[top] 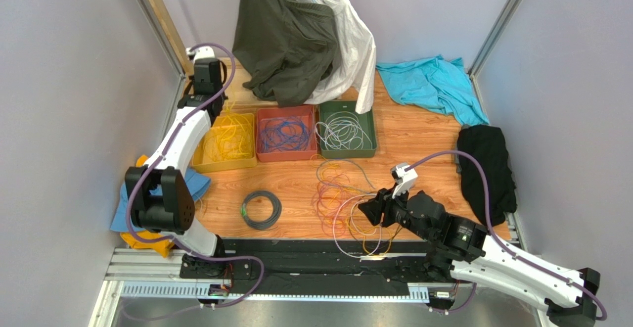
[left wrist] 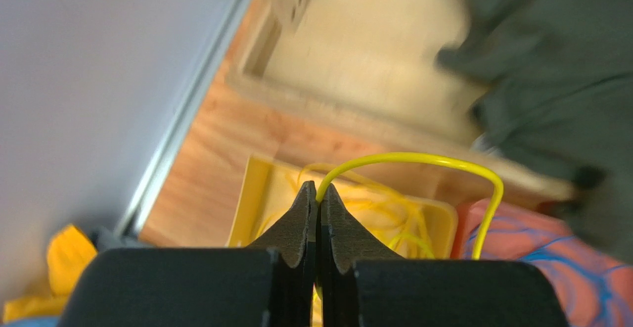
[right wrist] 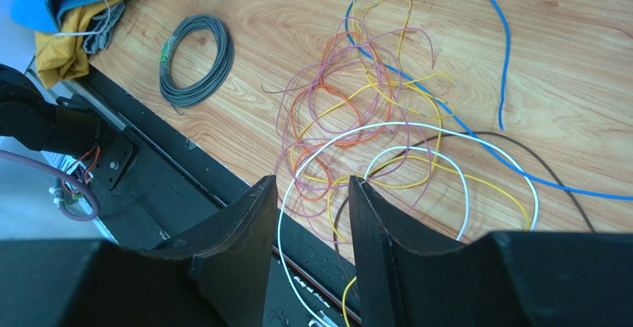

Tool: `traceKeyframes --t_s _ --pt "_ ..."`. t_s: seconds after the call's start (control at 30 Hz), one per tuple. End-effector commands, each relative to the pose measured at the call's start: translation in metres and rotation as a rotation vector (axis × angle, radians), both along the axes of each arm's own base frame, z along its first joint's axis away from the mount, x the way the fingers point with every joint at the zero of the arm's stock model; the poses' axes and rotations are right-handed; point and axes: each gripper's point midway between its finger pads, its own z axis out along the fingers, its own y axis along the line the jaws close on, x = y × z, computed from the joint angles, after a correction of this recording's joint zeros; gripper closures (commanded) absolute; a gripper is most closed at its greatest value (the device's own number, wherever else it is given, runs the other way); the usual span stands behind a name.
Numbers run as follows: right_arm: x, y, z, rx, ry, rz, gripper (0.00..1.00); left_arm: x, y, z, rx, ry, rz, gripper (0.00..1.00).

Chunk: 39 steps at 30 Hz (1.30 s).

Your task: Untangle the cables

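Although three trays across the middle of the top view already hold sorted strands, the cables [top: 334, 197] are far from done. A loose snarl of purple, orange-red, yellow, white, blue and dark wires lies on the wood at lower centre, strands crossing one another. In the right wrist view the white cable [right wrist: 405, 124] loops over the purple and orange ones, and a blue cable [right wrist: 508, 60] trails to the upper right. The yellow tray [top: 223, 165] holds yellow wire, the red tray [top: 286, 156] blue and purple, the green tray [top: 345, 152] pale ones. A grey coil [top: 276, 210] lies neatly wound, left of the snarl. I judge the work roughly midway, with several colours left to pull free.

The left gripper [left wrist: 317, 193] is pinched tight on a yellow cable [left wrist: 416, 156] that arches up above the yellow tray. The right gripper [right wrist: 312, 186] stands half parted at the near edge of the snarl. The white loop runs through its gap, and it clamps nothing that I can see.

Some things are hard to make out:
- where each strand ends under the crossings
- the yellow cable's far end, cut off at the lower frame edge
- the tray contents, too fine to read from above
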Motion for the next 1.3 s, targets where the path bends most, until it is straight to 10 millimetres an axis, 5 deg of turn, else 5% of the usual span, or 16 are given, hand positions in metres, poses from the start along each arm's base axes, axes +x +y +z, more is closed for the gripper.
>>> traceKeyframes --t_s 0.0,0.03,0.17,0.2,0.33,0.37,0.47,0.57,0.63,0.7,0.87,0.97,1.17,1.27 --pt "0.003 0.001 0.012 0.045 -0.029 -0.013 0.56 -0.011 0.007 -0.041 -0.088 0.058 0.043 0.97" --pt "0.003 0.001 0.012 0.044 -0.031 -0.013 0.56 -0.013 0.007 -0.045 -0.092 0.065 0.044 0.75" --pt "0.004 0.002 0.012 0.039 -0.030 -0.017 0.56 -0.023 0.009 -0.048 -0.096 0.066 0.061 0.29" --pt "0.004 0.003 0.012 0.042 -0.027 -0.014 0.56 -0.025 0.010 -0.045 -0.095 0.059 0.067 0.08" --pt "0.003 0.006 0.009 0.042 -0.017 -0.007 0.56 -0.035 0.009 -0.016 -0.125 -0.012 0.071 0.03" --pt "0.004 0.006 0.009 0.041 -0.016 -0.009 0.56 -0.042 0.007 0.007 -0.143 -0.072 0.066 0.03" --pt "0.006 0.006 0.009 0.042 -0.019 -0.018 0.56 -0.059 -0.017 0.053 -0.259 -0.214 -0.027 0.02" --pt "0.010 0.004 0.008 0.034 -0.025 -0.043 0.56 -0.083 -0.066 0.077 -0.325 -0.296 -0.185 0.02" --pt "0.014 0.001 0.007 0.031 -0.030 -0.075 0.56 -0.101 -0.114 0.066 -0.356 -0.276 -0.319 0.02" --pt "0.018 -0.003 0.006 0.023 -0.035 -0.107 0.56 -0.120 -0.163 0.032 -0.408 -0.197 -0.446 0.03" --pt "0.023 -0.011 -0.002 -0.011 -0.019 -0.165 0.57 -0.163 -0.244 -0.056 -0.556 -0.011 -0.638 0.15" --pt "0.025 -0.018 -0.010 -0.016 0.012 -0.217 0.57 -0.194 -0.292 -0.079 -0.559 0.040 -0.771 0.16" --pt "0.031 -0.039 -0.022 0.031 0.056 -0.375 0.56 -0.218 -0.306 -0.121 -0.553 0.125 -0.804 0.04" --pt "0.032 -0.046 -0.025 0.058 0.063 -0.421 0.53 -0.227 -0.301 -0.123 -0.583 0.084 -0.812 0.01"
